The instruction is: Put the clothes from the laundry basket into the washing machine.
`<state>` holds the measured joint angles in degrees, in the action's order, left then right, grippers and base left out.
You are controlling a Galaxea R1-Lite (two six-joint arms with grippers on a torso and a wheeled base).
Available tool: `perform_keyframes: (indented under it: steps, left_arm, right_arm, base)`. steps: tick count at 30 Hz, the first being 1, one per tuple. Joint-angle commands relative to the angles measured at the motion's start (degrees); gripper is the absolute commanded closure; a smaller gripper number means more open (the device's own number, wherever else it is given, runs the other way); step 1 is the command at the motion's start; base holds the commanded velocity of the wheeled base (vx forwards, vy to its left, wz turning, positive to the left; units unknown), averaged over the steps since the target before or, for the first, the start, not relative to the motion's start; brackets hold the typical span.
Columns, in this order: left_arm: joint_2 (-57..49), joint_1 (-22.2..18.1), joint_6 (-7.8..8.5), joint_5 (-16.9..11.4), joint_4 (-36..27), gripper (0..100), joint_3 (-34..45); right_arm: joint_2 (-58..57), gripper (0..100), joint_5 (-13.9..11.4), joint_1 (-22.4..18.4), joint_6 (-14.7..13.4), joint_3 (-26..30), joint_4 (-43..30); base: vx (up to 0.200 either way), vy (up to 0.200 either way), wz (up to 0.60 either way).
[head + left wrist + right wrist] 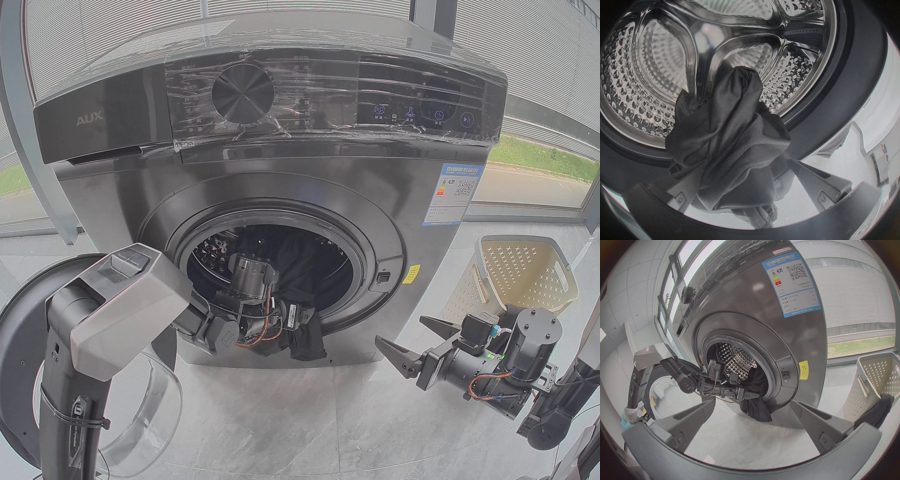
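The left gripper [304,315] is seen at the lower lip of the drum opening, its jaws spread wide. One crumpled black fabric garment [734,131] is bunched up between its two dark fingers [818,184]. Whether the cloth is pinched at all cannot be told, since the fabric covers the inner faces; the jaws are judged to be parted rather than closed on it. Part of this garment is lifted into the mouth of the perforated shiny steel drum [647,78], and its tail is draped down over the door rim and hangs outside. The drum belongs to the single dark grey front-loading washing machine [312,181]. Its one round glass-bowled door [144,406] is swung fully open to the robot's left. Two stickers are counted on the machine's front: a blue and white label [453,194] and a small yellow one [410,274]. The right gripper [400,330] is held low above the pale grey tiled floor [300,412], well apart from the opening and to its right. Its jaws are wide open and nothing is held between them. Just behind it stands one cream perforated plastic laundry basket [525,275], beside the machine's right corner. A second black cloth [878,412] is draped over the basket's rim, so two dark garments are counted in all.
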<state>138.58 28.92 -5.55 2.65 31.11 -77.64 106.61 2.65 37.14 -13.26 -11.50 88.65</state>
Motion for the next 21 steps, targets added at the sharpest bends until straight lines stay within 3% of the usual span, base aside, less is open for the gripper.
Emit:
perform_keyframes:
  steps: [1, 8, 17, 21]
  left_arm:
    - [3.9, -0.6, 0.10, 0.2, 0.3, 100, -2.1]
    - [5.5, -1.8, -0.43, 1.1, 4.3, 100, -5.7]
    - [8.0, -3.4, -2.01, 7.3, 13.2, 100, -15.5]
    - [8.5, -3.7, -2.28, 7.6, 14.3, 100, -15.5]
  right_arm:
    - [0.1, 0, 0.0, -0.1, 0.1, -0.1, 0.0]
    - [-0.3, 0, 0.0, -0.1, 0.1, -0.1, 0.0]
    - [-0.1, 0, 0.0, 0.0, 0.2, -0.1, 0.0]
    - [-0.1, 0, 0.0, 0.0, 0.1, -0.1, 0.0]
  base:
    - [0.000, 0.000, 0.00]
    - [0.000, 0.000, 0.00]
    - [0.000, 0.000, 0.00]
    - [0.000, 0.000, 0.00]
